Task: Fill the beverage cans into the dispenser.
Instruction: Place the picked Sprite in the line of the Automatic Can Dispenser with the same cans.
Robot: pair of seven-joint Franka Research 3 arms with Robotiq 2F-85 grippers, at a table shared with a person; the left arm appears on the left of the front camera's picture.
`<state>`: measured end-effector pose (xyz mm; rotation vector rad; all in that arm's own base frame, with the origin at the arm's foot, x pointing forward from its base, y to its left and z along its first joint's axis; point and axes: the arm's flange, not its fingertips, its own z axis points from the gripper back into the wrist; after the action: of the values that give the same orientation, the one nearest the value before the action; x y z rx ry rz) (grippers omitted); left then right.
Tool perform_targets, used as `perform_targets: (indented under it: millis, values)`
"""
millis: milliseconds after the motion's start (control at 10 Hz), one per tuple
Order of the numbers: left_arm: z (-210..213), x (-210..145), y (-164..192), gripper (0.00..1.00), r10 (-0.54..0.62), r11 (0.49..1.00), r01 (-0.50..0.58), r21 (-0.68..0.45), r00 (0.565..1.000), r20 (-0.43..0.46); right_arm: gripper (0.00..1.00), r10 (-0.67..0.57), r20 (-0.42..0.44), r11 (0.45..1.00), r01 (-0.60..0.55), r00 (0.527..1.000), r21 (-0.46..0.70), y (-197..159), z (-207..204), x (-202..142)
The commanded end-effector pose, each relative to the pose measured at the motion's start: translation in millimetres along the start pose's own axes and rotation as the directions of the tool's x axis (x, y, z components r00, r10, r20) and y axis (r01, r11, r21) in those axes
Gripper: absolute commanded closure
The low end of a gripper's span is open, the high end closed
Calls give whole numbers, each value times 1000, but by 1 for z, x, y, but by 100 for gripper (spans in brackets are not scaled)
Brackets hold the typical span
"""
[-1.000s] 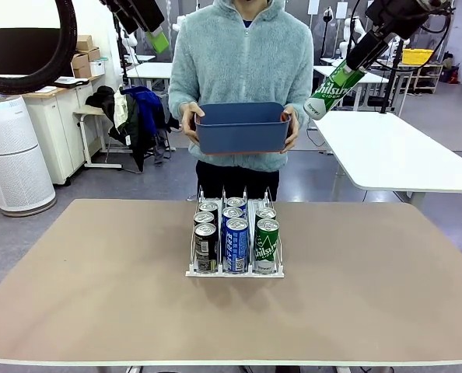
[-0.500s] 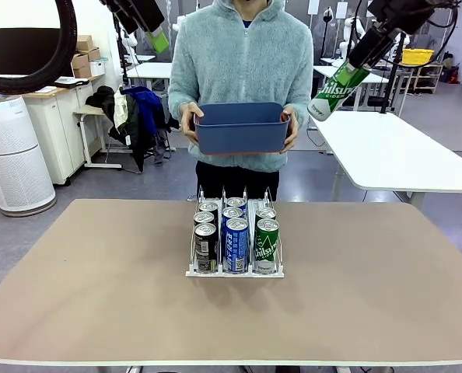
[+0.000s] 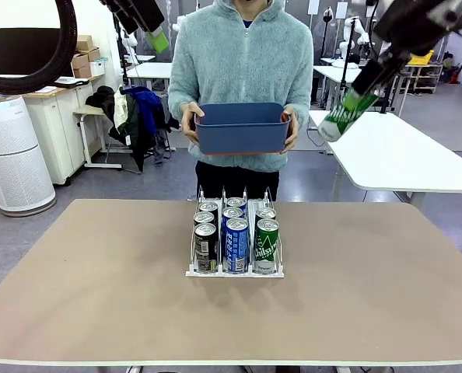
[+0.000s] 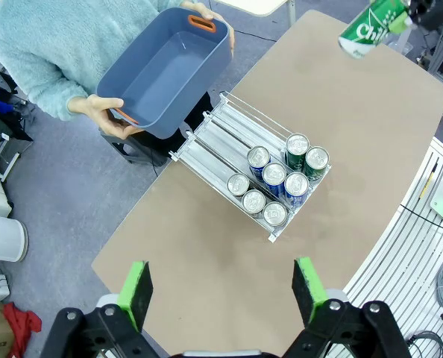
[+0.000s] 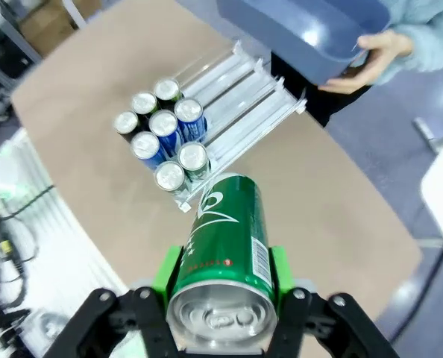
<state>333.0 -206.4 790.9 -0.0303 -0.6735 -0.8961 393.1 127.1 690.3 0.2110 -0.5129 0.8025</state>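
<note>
The brown table (image 3: 99,295) carries 1 dispenser (image 3: 235,270), a white-and-clear rack with 3 lanes, set near the middle and closer to the far edge. Behind it stands 1 person (image 3: 243,54) in a light blue fleece, both hands holding 1 dark blue bin (image 3: 241,128) at chest height; from the left wrist view the bin's inside looks bare.

In the dispenser stand 8 beverage cans (image 4: 274,175), all upright and bunched at the end nearest the robot. From the front view, the left lane holds 3 dark cans (image 3: 205,247), the middle lane 3 blue cans (image 3: 236,244), and the right lane 2 green cans (image 3: 266,245). The far stretch of each lane shows bare rails in both wrist views.

1 more green can (image 3: 348,111) is up in the air, well above the table and to the right of the person. The right gripper (image 5: 220,287) is clamped on it, green pads pressed on either side of its body, the can tilted with its free end pointing down toward the table. In the right wrist view its silver top faces the camera.

The left gripper (image 4: 221,287) hangs high over the table with its 2 fingers (image 4: 137,289) spread wide apart, nothing between them.
</note>
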Motion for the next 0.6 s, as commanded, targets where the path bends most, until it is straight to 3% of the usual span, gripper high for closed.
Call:
perform_targets:
  millis: [0,300,400,500]
  values:
    - [0,-2,0,0,4,1000,-4,3,1000,3,42,-2,41,996,-2,999,88,11,-34,-30]
    - [0,-2,0,0,4,1000,-4,3,1000,3,42,-40,-5,988,41,999,151,10,-68,-55]
    - [0,-2,0,0,4,1000,-4,3,1000,3,42,-9,-58,984,19,998,179,5,-72,-51]
    - [0,-2,0,0,4,1000,-4,3,1000,3,42,-48,-55,990,54,997,132,13,-72,-53]
